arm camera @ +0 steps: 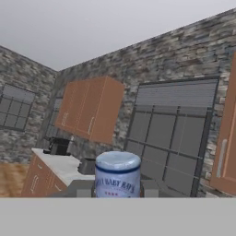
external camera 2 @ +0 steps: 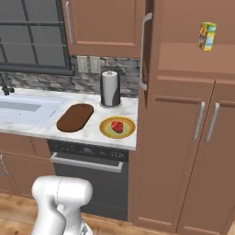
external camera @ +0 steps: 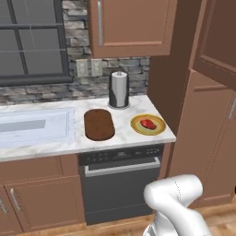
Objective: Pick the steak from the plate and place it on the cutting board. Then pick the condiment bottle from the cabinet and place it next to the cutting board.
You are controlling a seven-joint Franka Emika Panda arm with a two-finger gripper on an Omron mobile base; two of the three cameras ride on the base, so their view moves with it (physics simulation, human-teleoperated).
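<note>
Curiously, the steak (external camera: 148, 123) lies on the plate (external camera: 136, 126), a small red chunk on the pale green centre, and the plate sits at the right end of the marble surface (external camera: 121, 139), close to the tall cabinet (external camera: 198, 129). Just beside the plate, toward the sink (external camera: 34, 126), the cutting board (external camera: 98, 124) lies flat and bare, apart from the plate. A paper towel roll (external camera: 119, 89) stands upright behind both, against the stone wall. The right base view gives the same row from the other side and adds what the left one hides: an open shelf in the cabinet with a yellow box (external camera 2: 207, 36) standing on it, and a cabinet door (external camera 2: 145, 50) swung open edge-on with its long silver handle. The left base view shows that door only as a brown slab at upper right. The hand view looks elsewhere, up along a stone wall with a dark window and wall cupboards, and at its bottom edge the condiment bottle (arm camera: 117, 174) rises with its blue cap and light label nearest the camera. The gripper (arm camera: 117, 190) is closed on this bottle, a grey finger showing on either side of it. The white arm bends at the bottom of both base views.
</note>
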